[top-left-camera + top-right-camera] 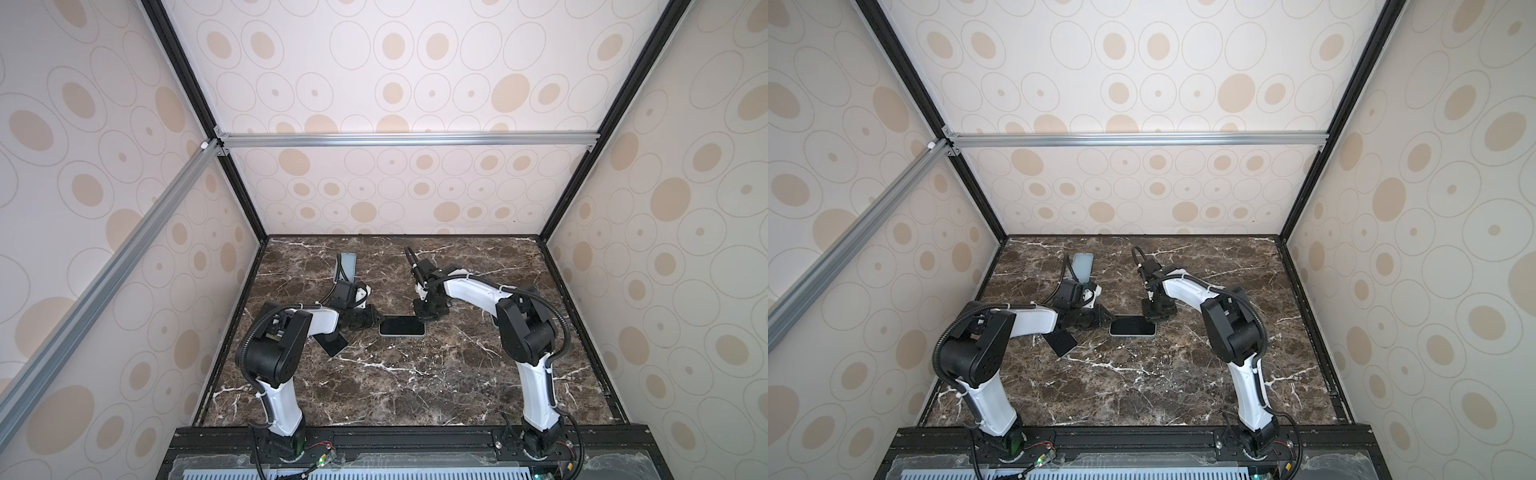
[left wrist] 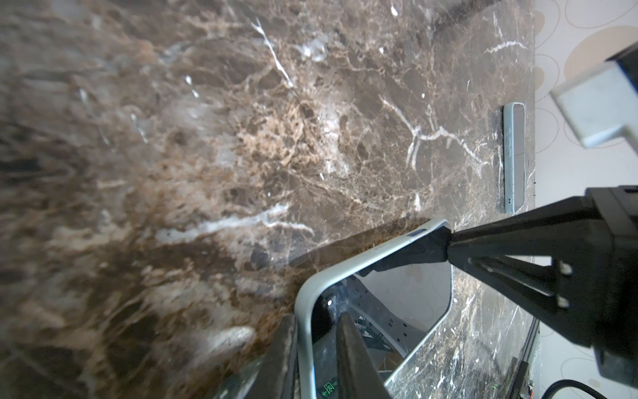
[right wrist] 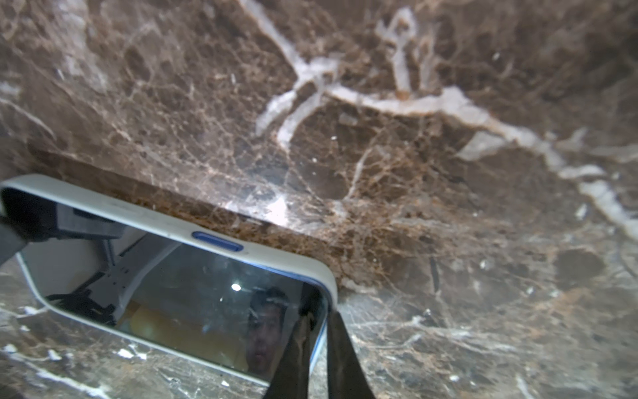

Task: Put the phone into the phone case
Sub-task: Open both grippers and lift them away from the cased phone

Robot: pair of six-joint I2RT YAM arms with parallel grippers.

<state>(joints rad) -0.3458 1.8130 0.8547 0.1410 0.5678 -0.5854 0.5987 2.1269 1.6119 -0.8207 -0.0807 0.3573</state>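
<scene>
Phone (image 1: 402, 326) lies screen-up mid-desk (image 1: 415, 386), seated in its pale phone case (image 3: 103, 203). The right gripper (image 3: 318, 314) pinches the right-end rim. The left gripper (image 2: 393, 276) rests its fingers, slightly parted, on the left end — whether it grips, I cannot tell. A black slab (image 1: 330, 344) lies under the left arm and a pale blue device (image 1: 347, 266) sits near the far edge — neither touches the phone.

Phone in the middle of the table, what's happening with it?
The phone lies flat, screen up, and looks seated inside a pale case. The left gripper is at one short end; the right gripper straddles the case rim at the opposite end's corner. Whether either is clamping isn't clear. A pale phone-shaped item lies near the back; a dark flat item sits partly under the left arm.
</scene>
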